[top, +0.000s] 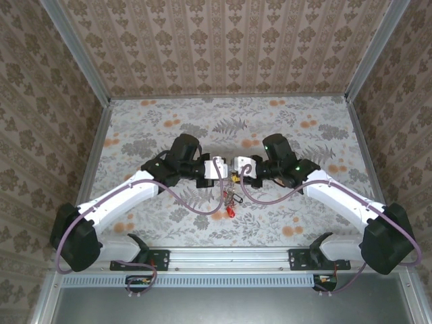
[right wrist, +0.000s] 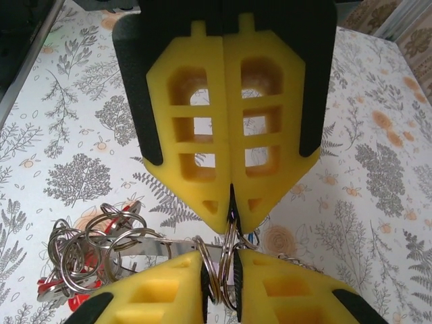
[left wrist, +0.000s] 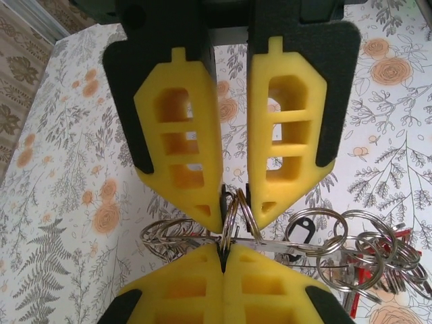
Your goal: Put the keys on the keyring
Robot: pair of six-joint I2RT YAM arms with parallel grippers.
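Observation:
The keyring is a metal split ring seen edge-on, held above the table between both grippers. My left gripper is shut on its upper part, fingertips pinching it with a second thin ring beside it. My right gripper meets it from the opposite side, pads closing on the same ring. In the right wrist view my left gripper clamps the keyring, which runs down between the right gripper fingers. The keys with red heads hang in a cluster of rings; a black tag shows too.
A flat metal strip runs sideways through the bunch of rings. From above, the grippers meet mid-table with the keys dangling under them. The floral tabletop is walled on three sides.

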